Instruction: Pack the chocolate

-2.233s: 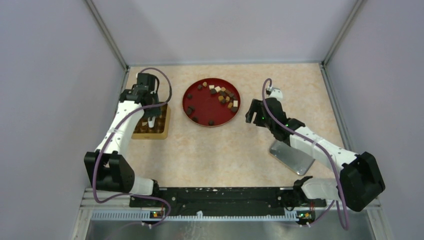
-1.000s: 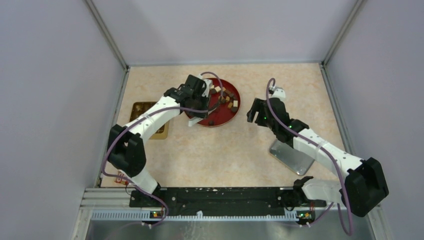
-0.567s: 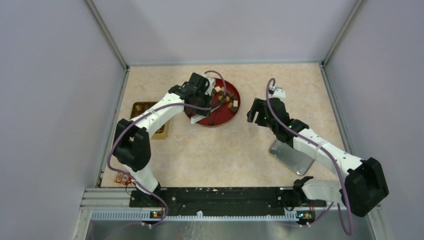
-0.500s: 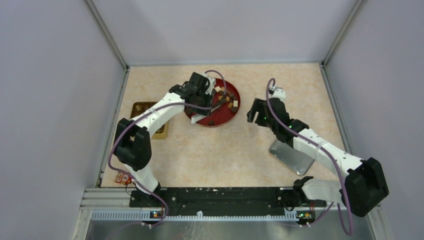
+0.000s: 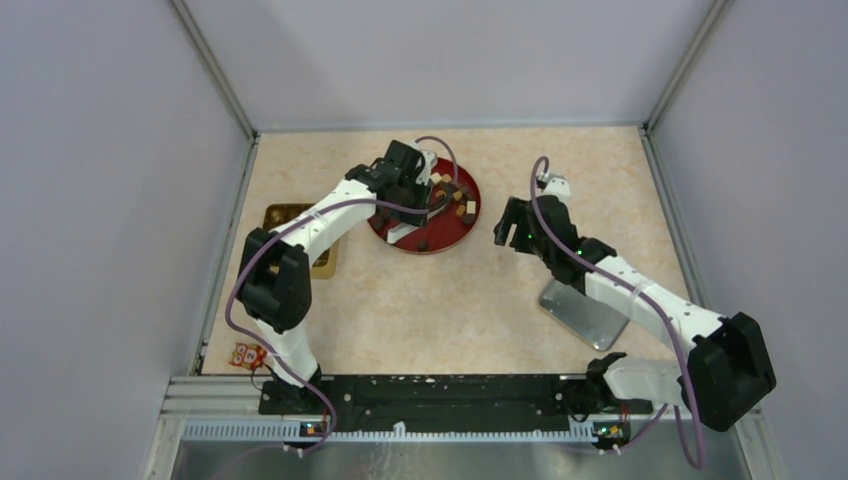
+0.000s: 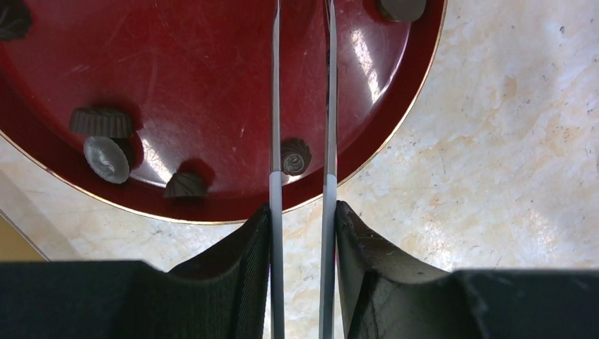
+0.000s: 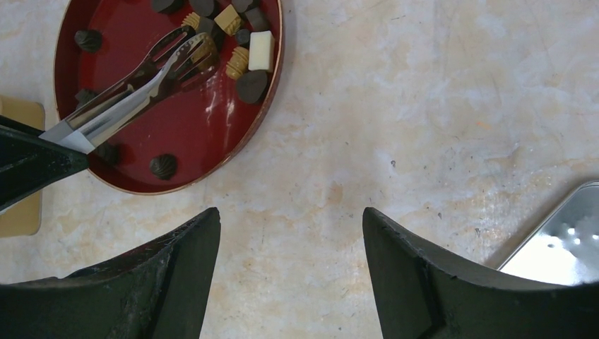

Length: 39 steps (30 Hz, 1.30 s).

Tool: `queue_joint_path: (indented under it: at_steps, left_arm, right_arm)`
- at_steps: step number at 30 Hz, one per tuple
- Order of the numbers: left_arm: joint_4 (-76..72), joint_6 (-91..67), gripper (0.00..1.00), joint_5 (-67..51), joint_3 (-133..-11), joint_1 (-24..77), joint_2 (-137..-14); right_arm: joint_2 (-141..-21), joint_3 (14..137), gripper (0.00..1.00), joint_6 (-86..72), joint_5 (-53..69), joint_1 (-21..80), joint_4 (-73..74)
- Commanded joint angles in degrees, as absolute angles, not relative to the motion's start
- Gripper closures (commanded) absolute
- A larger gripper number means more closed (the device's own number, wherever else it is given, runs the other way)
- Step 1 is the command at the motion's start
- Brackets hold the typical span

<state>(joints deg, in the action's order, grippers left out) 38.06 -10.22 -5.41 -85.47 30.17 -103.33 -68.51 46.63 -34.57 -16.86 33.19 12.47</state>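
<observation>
The chocolate (image 5: 458, 203) is a heap of dark, tan and cream pieces at the far right of a round red plate (image 5: 440, 232). Loose dark pieces lie elsewhere on the plate. My left gripper (image 5: 392, 226) is over the plate's left side, shut on metal tongs (image 7: 141, 92). The tongs' forked tips reach the edge of the heap (image 7: 252, 53). In the left wrist view the two tong blades (image 6: 275, 106) straddle one dark swirl piece (image 6: 294, 157) above the plate (image 6: 198, 78). My right gripper (image 5: 506, 228) is open and empty over bare table, right of the plate (image 7: 191, 127).
A gold box (image 5: 322, 255) with compartments sits left of the plate, partly hidden by my left arm. A silver tin lid (image 5: 585, 312) lies under my right arm and shows in the right wrist view (image 7: 565, 240). A small orange item (image 5: 245, 354) lies at the near left edge.
My left arm swung from the gold box to the red plate with the tongs, then edged further right toward the heap. My right arm has barely moved.
</observation>
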Motion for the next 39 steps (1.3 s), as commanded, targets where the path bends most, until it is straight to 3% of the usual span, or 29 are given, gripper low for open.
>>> queue_joint_path:
  at_steps: [1, 19, 23, 33, 39]
  left_arm:
    - [36.1, -8.89, 0.59, -7.06, -89.04, 30.41, -103.36]
    - [35.95, -9.73, 0.57, -3.53, -91.96, 30.67, -106.72]
    - [35.95, -10.01, 0.62, -2.7, -92.28, 30.67, -106.66]
    - [39.41, -10.24, 0.84, -1.08, -89.95, 30.65, -99.79]
    - [44.34, -10.24, 0.89, 2.59, -86.17, 30.42, -92.85]
  right_arm:
    - [-68.97, 49.26, 0.28, -34.25, -18.0, 32.61, 11.79]
    - [-68.38, 48.7, 0.28, -34.42, -18.72, 32.61, 12.32]
    - [-68.07, 48.52, 0.28, -34.58, -18.78, 32.61, 12.52]
    - [-67.85, 48.25, 0.28, -34.73, -18.53, 32.61, 12.19]
    - [-68.19, 47.93, 0.28, -34.65, -18.09, 32.61, 11.42]
